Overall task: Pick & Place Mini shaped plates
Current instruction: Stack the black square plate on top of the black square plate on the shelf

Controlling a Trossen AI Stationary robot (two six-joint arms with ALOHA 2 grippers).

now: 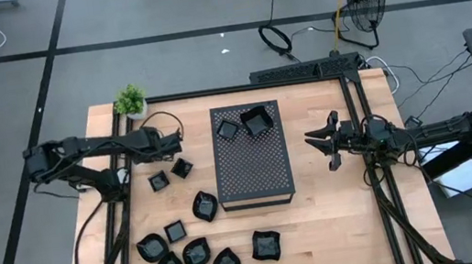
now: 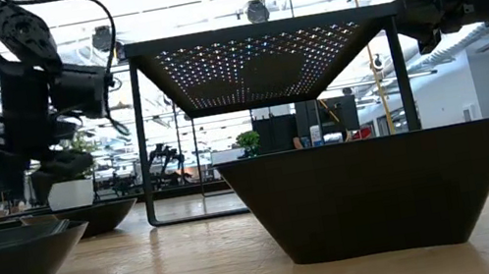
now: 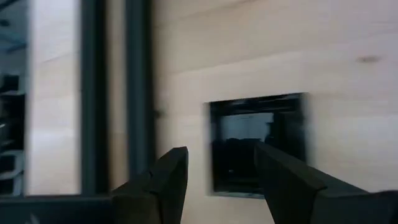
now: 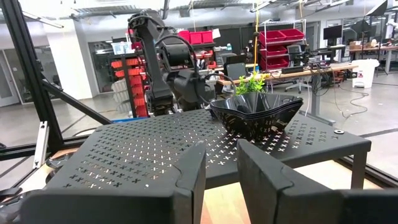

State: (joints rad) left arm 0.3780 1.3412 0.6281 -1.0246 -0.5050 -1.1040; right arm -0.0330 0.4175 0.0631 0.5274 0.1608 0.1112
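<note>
Fingers parted and empty, left gripper (image 3: 217,180) hangs directly over small square glossy black plate (image 3: 258,143), ready to straddle its rim; right gripper (image 1: 328,141) waits open beside dark perforated box (image 1: 252,162).

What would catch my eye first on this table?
Probably the dark perforated box standing mid-table, with two glossy black plates on its far end. Next, the scatter of more plates on the wood at the near left. The left gripper, fingers open, hovers over a small square plate there.
</note>
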